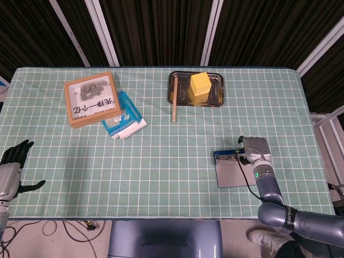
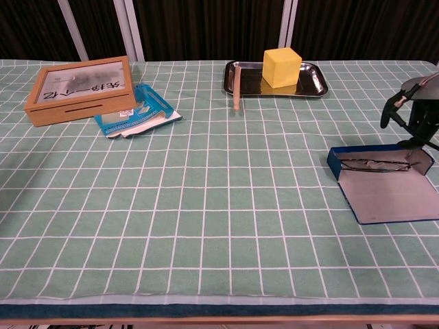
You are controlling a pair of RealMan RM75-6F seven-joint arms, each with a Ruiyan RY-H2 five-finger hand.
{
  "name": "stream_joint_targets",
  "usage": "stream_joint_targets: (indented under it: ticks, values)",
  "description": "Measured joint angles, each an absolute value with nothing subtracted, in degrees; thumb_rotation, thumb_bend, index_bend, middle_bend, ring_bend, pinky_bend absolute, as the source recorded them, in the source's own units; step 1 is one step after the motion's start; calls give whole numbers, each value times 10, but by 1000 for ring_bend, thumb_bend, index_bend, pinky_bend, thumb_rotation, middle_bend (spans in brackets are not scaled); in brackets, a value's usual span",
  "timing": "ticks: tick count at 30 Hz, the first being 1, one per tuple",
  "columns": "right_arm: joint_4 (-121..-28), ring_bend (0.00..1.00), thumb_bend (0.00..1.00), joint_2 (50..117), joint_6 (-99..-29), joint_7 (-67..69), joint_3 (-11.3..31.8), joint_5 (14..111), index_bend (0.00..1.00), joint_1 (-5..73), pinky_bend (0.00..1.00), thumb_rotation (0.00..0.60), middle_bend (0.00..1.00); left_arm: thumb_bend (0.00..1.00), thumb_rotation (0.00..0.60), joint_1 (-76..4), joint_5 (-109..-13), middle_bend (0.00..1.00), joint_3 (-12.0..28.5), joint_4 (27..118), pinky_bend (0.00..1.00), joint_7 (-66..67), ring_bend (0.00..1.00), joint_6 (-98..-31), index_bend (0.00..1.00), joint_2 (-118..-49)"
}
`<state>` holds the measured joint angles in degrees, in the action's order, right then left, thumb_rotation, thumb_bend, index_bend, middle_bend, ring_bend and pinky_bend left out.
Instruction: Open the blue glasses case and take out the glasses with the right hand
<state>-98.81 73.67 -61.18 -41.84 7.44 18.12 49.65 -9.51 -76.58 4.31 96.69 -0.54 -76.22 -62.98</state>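
Observation:
The blue glasses case point(image 2: 339, 162) lies open at the table's right, its grey lid point(image 2: 396, 197) flat toward the front edge. The dark-framed glasses point(image 2: 376, 164) rest in the blue tray point(image 1: 217, 155). My right hand point(image 2: 413, 108) hovers just above the case's right end, fingers pointing down and apart, holding nothing; in the head view this right hand point(image 1: 254, 150) covers the right end of the case point(image 1: 232, 173). My left hand point(image 1: 13, 167) hovers above the table's left part, fingers spread and empty.
A steel tray point(image 1: 216, 97) with a yellow block point(image 1: 200, 83) stands at the back, a wooden stick point(image 1: 174, 99) along its left side. A wooden framed box point(image 1: 91, 99) and a blue-and-white packet point(image 1: 123, 118) lie at the back left.

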Motion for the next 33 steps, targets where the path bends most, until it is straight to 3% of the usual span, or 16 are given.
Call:
stream_joint_targets:
  ticks: [33]
  values:
    - [-927, 945, 518, 777, -582, -399, 76, 141, 385, 500, 1000, 600, 875, 26, 600, -96, -761, 0, 47, 960, 0, -1, 0, -765, 0, -635]
